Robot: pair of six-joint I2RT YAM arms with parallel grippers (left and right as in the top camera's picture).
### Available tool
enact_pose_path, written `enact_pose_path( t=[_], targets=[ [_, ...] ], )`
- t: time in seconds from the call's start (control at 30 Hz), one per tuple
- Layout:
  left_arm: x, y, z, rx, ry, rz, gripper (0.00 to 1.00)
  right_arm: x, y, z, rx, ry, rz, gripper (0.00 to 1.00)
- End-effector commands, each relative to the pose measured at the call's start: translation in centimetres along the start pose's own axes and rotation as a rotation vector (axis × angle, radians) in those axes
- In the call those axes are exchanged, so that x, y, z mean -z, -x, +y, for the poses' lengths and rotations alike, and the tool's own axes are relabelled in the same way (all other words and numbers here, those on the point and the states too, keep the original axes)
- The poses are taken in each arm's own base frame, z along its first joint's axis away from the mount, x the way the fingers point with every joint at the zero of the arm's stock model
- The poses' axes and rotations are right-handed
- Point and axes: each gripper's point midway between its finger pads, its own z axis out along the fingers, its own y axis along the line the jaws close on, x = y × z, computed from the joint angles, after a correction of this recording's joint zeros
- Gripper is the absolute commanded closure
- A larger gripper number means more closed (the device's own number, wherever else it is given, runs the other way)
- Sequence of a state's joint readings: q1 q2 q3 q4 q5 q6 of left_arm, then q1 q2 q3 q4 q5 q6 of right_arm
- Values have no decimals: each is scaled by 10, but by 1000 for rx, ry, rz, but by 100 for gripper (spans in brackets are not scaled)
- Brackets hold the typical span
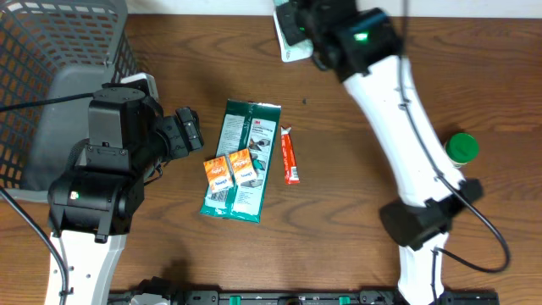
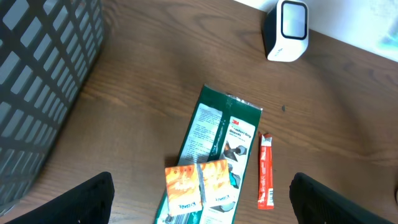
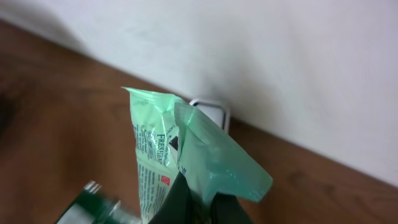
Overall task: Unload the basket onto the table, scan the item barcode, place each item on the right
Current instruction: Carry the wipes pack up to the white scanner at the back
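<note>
1. Nearest the overhead lens, at the left, the left gripper point(image 1: 190, 130) hangs with its jaws spread wide and empty, beside a grey basket point(image 1: 51, 51).
2. Mid-table lie a dark green packet point(image 1: 241, 161), two orange sachets point(image 1: 218, 173) on top of it, and a red stick point(image 1: 290, 155) just beside it. Neither gripper touches them.
3. Right of centre, at the table's back edge, the right gripper point(image 3: 196, 205) is clamped tight on the lower end of a pale green pouch point(image 3: 186, 149), held in the air just in front of the white scanner point(image 2: 286, 28).
4. Risk, as I judge it: the pouch is thin, creased film pinched at one end only, so it may sag or twist and turn its code away from the scanner window. No barcode is visible, so the wrong face may be presented. Wrinkles could distort the bars, and a push forward could knock the scanner.
5. The pouch's long axis runs out from the fingers toward the scanner and wall, crimped free end leading. Its flat faces seem turned partly sideways.
</note>
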State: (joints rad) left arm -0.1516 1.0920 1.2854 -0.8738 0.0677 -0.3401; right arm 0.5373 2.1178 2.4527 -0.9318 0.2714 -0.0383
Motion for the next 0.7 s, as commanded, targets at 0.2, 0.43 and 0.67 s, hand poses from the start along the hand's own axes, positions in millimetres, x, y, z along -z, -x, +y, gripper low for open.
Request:
enact_pose_path(
  t=[0.2,0.43,0.67],
  targets=[
    [4,5,2,-1,11,-20,10,-64,6,0,291,-308,-57,99],
    [4,5,2,-1,11,-20,10,-127,-9,0,445,-439,-70,99],
    [4,5,2,-1,11,-20,10,-177,-19,-2,543,-580,-143,99]
  ],
)
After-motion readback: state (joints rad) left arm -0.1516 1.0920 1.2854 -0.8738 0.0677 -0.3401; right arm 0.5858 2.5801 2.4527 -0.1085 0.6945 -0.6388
